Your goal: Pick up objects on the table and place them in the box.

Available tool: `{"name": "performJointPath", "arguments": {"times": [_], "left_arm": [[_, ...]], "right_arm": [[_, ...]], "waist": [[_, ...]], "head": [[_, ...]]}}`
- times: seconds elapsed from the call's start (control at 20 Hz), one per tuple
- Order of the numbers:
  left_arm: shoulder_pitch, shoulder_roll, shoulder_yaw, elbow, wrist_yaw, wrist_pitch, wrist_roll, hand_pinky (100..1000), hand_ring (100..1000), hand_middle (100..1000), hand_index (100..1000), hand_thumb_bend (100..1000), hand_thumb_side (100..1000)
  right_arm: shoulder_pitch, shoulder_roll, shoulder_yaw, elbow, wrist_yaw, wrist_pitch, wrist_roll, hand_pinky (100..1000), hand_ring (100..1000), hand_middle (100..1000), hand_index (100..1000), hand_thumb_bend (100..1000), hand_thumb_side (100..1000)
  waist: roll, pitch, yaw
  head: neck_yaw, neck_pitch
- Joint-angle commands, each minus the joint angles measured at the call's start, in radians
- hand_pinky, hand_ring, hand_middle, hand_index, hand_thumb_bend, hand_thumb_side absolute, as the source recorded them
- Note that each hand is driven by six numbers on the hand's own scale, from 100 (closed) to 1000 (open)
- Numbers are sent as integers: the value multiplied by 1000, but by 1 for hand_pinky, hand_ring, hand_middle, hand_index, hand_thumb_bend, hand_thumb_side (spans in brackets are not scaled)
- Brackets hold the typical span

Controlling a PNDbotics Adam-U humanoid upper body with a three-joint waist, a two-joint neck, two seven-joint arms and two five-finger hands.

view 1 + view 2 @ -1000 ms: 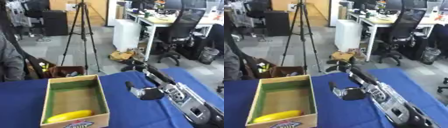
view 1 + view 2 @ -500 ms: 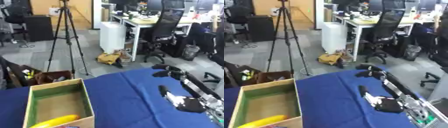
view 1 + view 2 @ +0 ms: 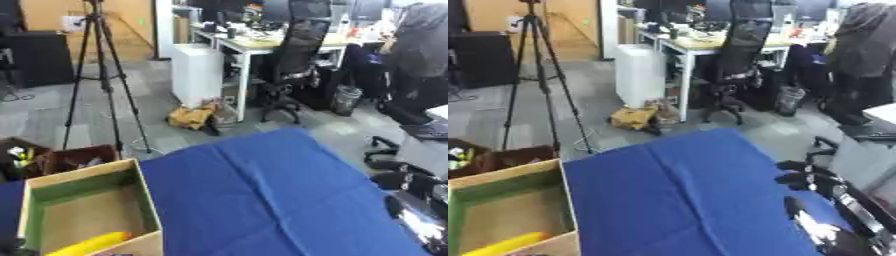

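An open cardboard box with a green inner wall stands on the blue-clothed table at the lower left. A long yellow object lies in its near end. My right hand shows as a dark blurred shape at the table's right edge, far right of the box and holding nothing that I can see. The silver and black arm runs from it to the lower right corner. No loose object shows on the cloth. A dark bit of my left hand shows at the lower left corner, by the box.
Beyond the table's far edge lies office floor with a tripod, a brown crate of small items, a white cabinet and a black chair by a desk. Bare blue cloth lies between box and arm.
The camera has swung, shifting the whole picture. My right hand, which was close beside the box's right wall, has moved away to the table's right edge.
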State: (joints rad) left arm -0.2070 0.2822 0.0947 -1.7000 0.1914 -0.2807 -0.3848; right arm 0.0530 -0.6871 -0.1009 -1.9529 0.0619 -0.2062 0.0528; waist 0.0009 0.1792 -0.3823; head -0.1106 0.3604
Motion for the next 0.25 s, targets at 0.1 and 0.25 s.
{"name": "performJointPath", "arguments": {"times": [0.1,0.25], "left_arm": [[-1,33,17,-6,-13,1,12,709,516,478,706,223,919],[2,37,16,-3,-19,2,13,709,516,479,706,222,920]], "right_arm": [[76,50,-42,-35,68,4,-13,798,1000,872,798,100,644],[151,99,-62,-45,114,3,-28,796,1000,870,798,100,642]], "waist": [[-12,-13,-28],[-20,-15,-44]], "head": [[27,10],[32,18]]}}
